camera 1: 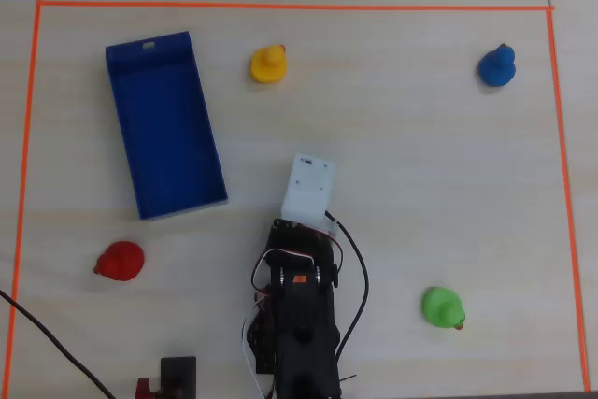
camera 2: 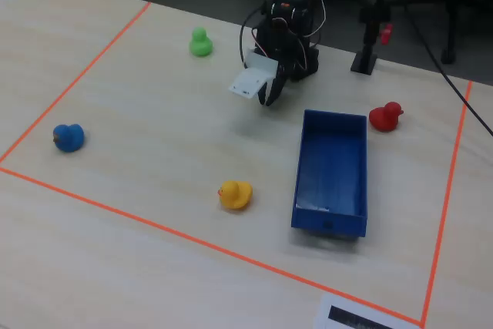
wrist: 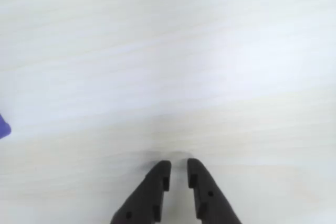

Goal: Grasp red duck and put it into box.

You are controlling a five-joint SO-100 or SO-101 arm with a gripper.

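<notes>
Red duck [camera 1: 121, 261] on bare desk [camera 1: 411, 184], loose, outside the box.

End effector [wrist: 178, 167]: black fingers nearly together with a narrow gap, clasping nothing, low over bare wood in the wrist view; in the overhead view the arm stands at lower centre. Box [camera 1: 164, 124]: long blue tray, upper left of the arm, nothing inside. Red duck lies just below the box's near short end, apart from it. Yellow duck [camera 1: 268, 64] just right of the box's far end. Blue duck [camera 1: 497, 66] upper right; green duck [camera 1: 441, 307] lower right.
</notes>
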